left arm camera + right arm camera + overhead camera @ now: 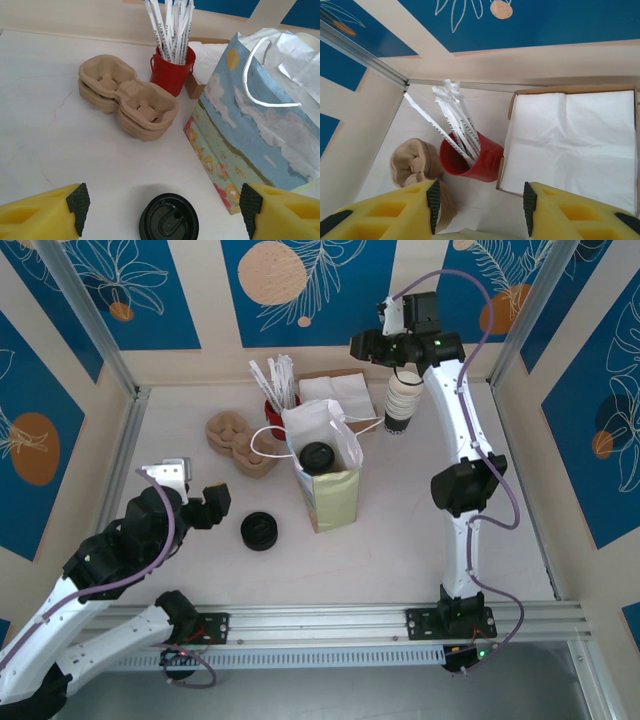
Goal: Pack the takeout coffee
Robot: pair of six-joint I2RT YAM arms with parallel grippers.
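Observation:
The takeout coffee [318, 457], a cup with a round black lid, stands inside the open paper gift bag [330, 490] in the middle of the table. My left gripper [213, 503] hovers high at the near left, open, aimed at the low stack of loose black lids [259, 531]. In the left wrist view those lids [169, 224] lie between and just ahead of the left gripper [164, 204], with the bag [260, 125] to the right. My right gripper [372, 345] is raised at the back. The right gripper [477, 207] is open, with nothing between its fingers.
A stack of cream paper cups [403, 400] stands below the right wrist. A red cup of wrapped straws [475, 157], a box of white napkins [575, 145] and stacked pulp cup carriers [127, 95] sit along the back. Walls close in the back and both sides.

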